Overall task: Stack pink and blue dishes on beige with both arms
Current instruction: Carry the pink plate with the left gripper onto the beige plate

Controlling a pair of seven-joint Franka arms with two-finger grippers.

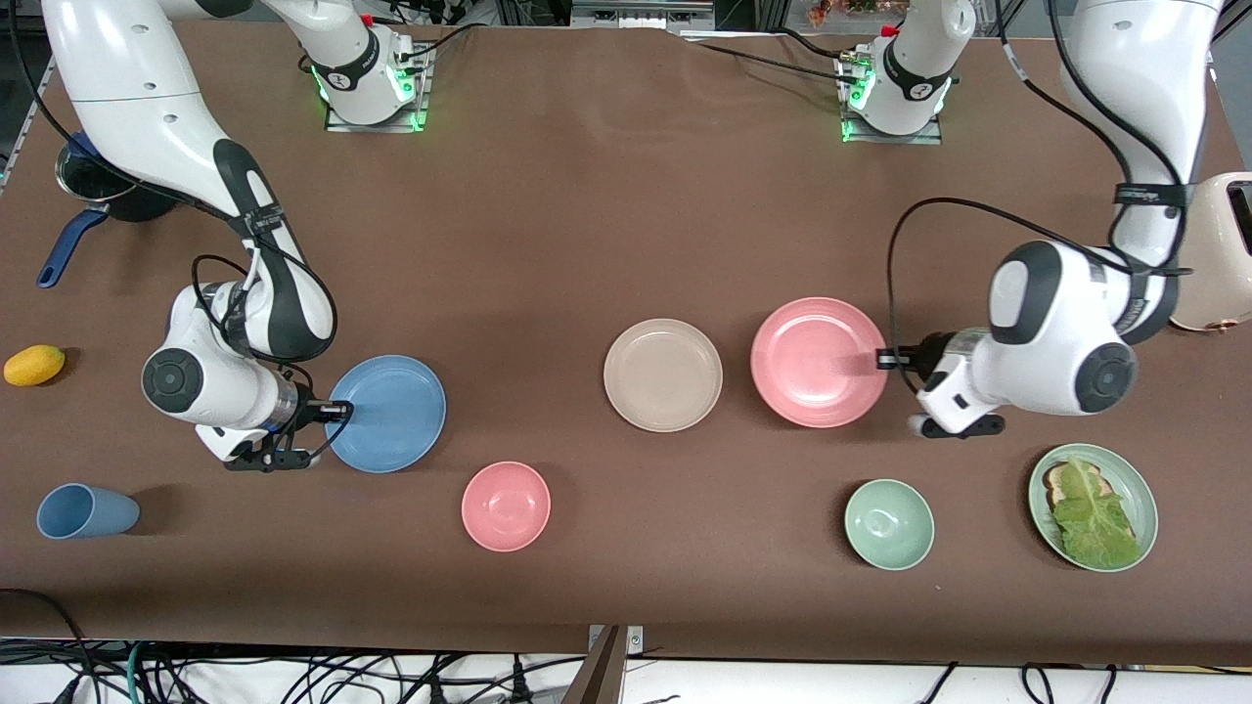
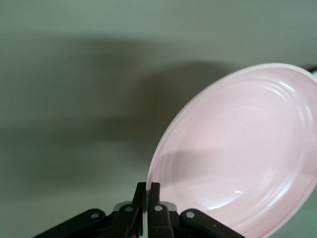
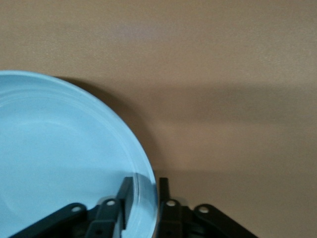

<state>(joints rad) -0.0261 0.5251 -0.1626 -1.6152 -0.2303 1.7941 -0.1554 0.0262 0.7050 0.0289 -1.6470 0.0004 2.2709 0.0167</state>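
The pink plate (image 1: 817,362) is beside the beige plate (image 1: 662,374), toward the left arm's end of the table. My left gripper (image 1: 885,359) is shut on its rim. In the left wrist view the pink plate (image 2: 237,148) stands tilted above its shadow, its edge pinched in the left gripper (image 2: 147,191). The blue plate (image 1: 391,411) is toward the right arm's end. My right gripper (image 1: 337,411) is closing on its rim. In the right wrist view the right gripper (image 3: 144,191) has one finger inside the blue plate (image 3: 59,148) and one outside it.
A pink bowl (image 1: 506,506) and a green bowl (image 1: 888,524) sit nearer the camera than the plates. A green plate (image 1: 1150,508) with lettuce, a light blue cup (image 1: 86,511), a yellow fruit (image 1: 34,365), a dark pot (image 1: 98,186) and a toaster (image 1: 1218,254) stand near the table's ends.
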